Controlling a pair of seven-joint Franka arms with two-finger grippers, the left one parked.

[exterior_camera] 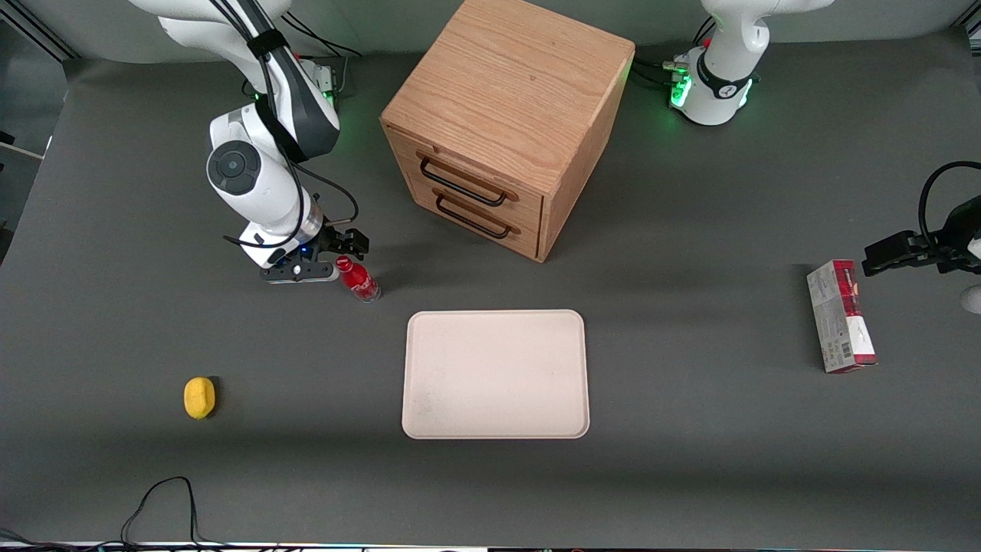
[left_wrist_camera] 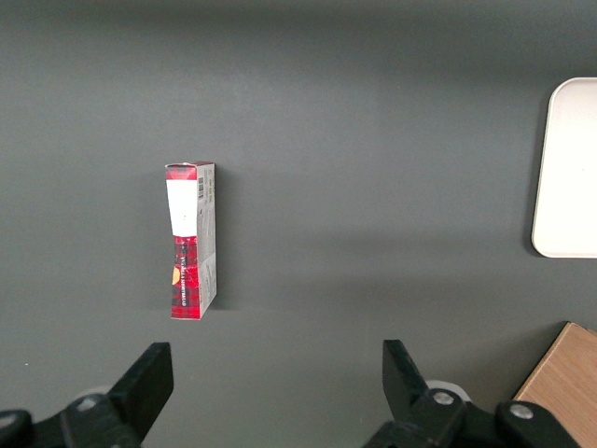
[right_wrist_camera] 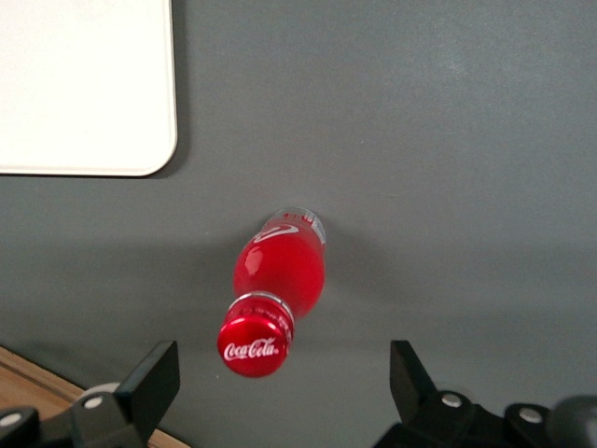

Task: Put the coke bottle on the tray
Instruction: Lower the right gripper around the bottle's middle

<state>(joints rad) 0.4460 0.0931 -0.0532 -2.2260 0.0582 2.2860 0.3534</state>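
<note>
I am holding my tool (exterior_camera: 331, 261) just above the coke bottle (exterior_camera: 358, 279), with its fingers (right_wrist_camera: 149, 387) spread wide and nothing between them; in the wrist view the red cap is sitting between the two fingertips but lower than them, so I am judging that I am not yet down at gripping height. The bottle is standing upright on the dark surface (exterior_camera: 690, 429), near the tray (exterior_camera: 496, 373) and farther from the front camera than the tray's nearest corner. To do this step well, I am thinking I should centre the cap between the fingers, since it is sitting closer to one of them, then go straight down and close on the body below the cap, not on the cap itself, because so small and narrow a bottle is likely to tip at a sideways nudge. My arm is reaching out from its base with the elbow raised and the wrist pointing the tool down at the surface, beside the wooden drawer cabinet (exterior_camera: 506, 123)
</note>
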